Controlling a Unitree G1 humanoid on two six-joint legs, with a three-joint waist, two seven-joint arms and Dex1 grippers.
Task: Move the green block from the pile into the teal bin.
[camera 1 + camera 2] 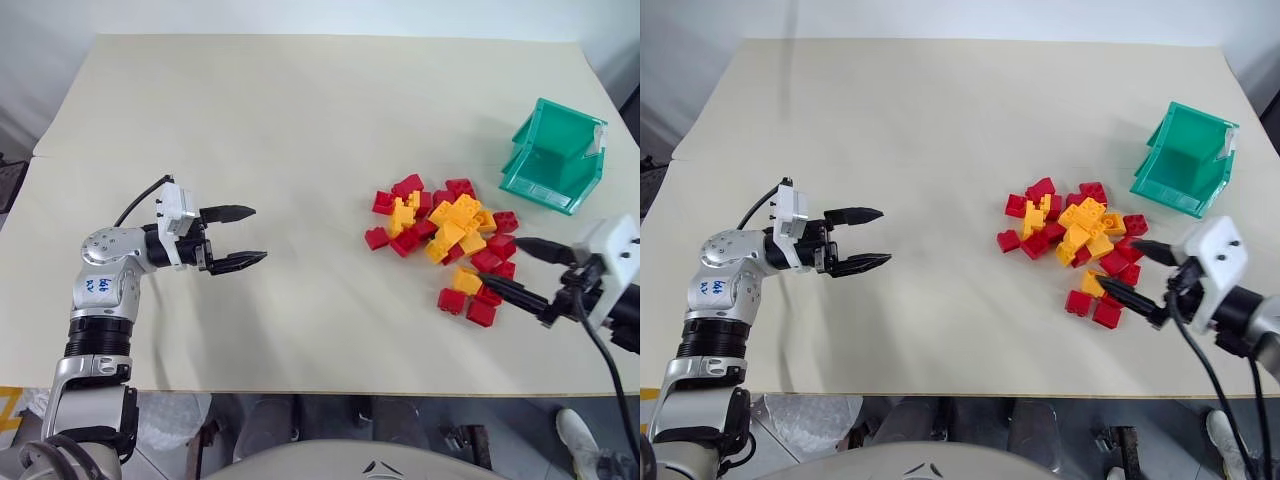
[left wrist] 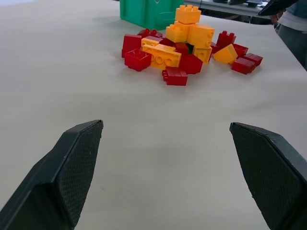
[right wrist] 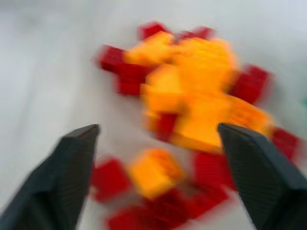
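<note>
both jaws are standing open and empty. i'm holding the right gripper [image 1: 518,270] at the near right edge of the pile [image 1: 447,236], jaws spread toward the bricks, presumably so i can dig for the green block, which i cannot find among the red and yellow ones. i'm keeping the left gripper [image 1: 240,237] parked well apart on the left of the counter [image 1: 300,120], out of the way. the teal bin [image 1: 553,157] is sitting just beyond the pile, far right.
</note>
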